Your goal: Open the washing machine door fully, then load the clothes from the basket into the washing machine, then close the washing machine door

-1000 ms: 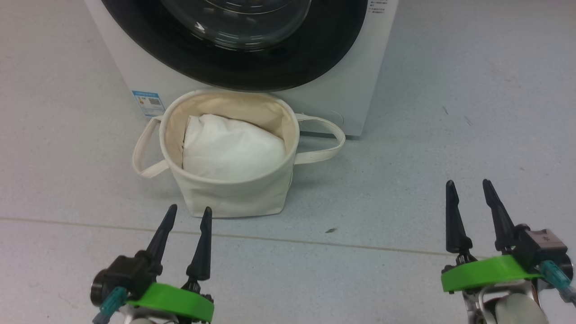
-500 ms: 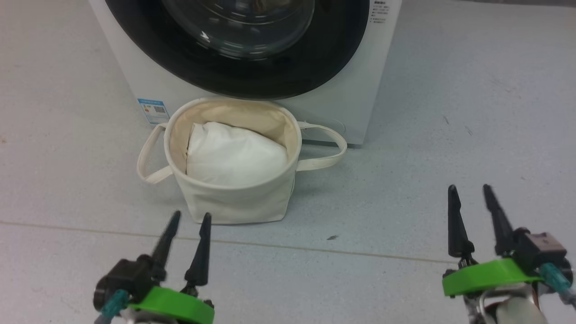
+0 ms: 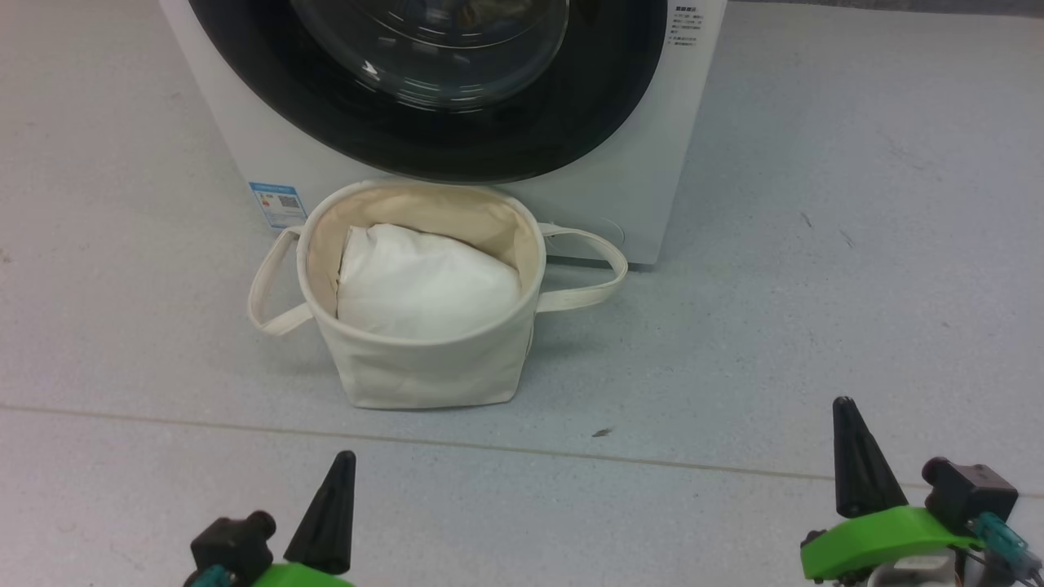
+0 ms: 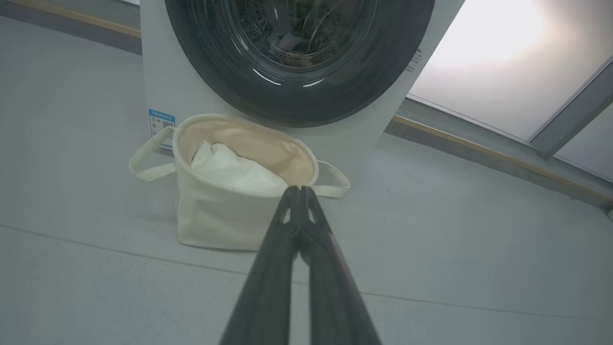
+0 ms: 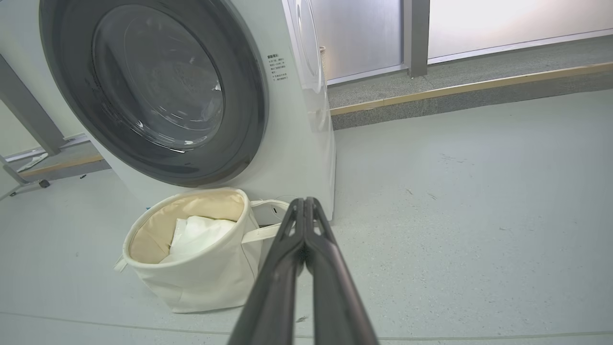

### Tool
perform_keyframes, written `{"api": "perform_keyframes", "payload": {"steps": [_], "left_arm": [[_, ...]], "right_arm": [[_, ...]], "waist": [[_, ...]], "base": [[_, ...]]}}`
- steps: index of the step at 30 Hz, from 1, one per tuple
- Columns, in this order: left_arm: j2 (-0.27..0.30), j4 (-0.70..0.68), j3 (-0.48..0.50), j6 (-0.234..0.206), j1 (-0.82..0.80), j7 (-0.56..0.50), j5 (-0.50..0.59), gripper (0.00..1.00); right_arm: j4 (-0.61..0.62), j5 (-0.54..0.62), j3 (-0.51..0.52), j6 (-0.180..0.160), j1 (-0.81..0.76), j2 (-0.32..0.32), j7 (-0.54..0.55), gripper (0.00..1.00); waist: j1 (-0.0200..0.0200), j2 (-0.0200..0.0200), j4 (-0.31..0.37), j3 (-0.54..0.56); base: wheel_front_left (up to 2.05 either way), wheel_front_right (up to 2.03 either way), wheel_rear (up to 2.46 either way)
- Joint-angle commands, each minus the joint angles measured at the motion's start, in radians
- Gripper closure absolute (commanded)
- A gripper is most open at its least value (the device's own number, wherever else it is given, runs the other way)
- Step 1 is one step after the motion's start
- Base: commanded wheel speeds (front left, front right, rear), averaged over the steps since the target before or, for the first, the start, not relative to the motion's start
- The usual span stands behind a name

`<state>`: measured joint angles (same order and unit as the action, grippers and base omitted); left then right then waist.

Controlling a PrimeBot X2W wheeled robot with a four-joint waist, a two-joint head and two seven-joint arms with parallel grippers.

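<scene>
The white washing machine (image 3: 620, 187) stands ahead, and its door (image 3: 571, 106), a black rim around bulging glass, sits flush against the front. The cream basket (image 3: 424, 371) rests on the floor right before it, holding a plain white pillow-like bundle (image 3: 424, 281). The clothes are hidden. My left gripper (image 3: 346, 461) is shut and empty, low at the lower left, short of the basket. At the lower right my right gripper (image 3: 843, 403) is also shut and empty. The left wrist view has the left gripper (image 4: 299, 189) pointing at the basket (image 4: 215, 215). The right gripper (image 5: 303, 200) points just right of the basket (image 5: 201, 282).
Grey floor spreads all around, with a thin seam line (image 3: 652, 461) between me and the basket. A raised ledge (image 5: 455, 91) with frosted panels runs behind the machine. A blue sticker (image 3: 278, 203) marks the machine's lower left corner. A metal frame leg (image 5: 24, 120) stands left of it.
Both grippers have gone from open to shut and have drawn back toward the bottom of the head view. The head camera tilted up a little early on. Basket and door unchanged.
</scene>
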<state>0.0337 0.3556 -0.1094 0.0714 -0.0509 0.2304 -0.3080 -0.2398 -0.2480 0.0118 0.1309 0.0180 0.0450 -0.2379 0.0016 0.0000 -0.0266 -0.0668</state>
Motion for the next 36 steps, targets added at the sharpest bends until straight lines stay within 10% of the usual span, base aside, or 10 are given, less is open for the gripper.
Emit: {"api": "perform_keyframes", "payload": {"steps": [1,36], "left_arm": [[0.002,-0.037,0.015,0.005,-0.037,-0.006,-0.026,1.0],[0.006,-0.059,0.08,0.022,-0.044,-0.112,-0.426,1.0]], "right_arm": [[0.03,-0.03,0.0,0.0,0.034,0.008,0.005,1.0],[0.019,-0.465,0.012,0.0,0.052,0.022,0.097,1.0]], "waist": [[-0.0012,0.0,0.0,0.0],[-0.0016,0.0,0.009,0.019]], "base": [[0.0,0.0,0.0],[0.0,0.0,0.0]]}}
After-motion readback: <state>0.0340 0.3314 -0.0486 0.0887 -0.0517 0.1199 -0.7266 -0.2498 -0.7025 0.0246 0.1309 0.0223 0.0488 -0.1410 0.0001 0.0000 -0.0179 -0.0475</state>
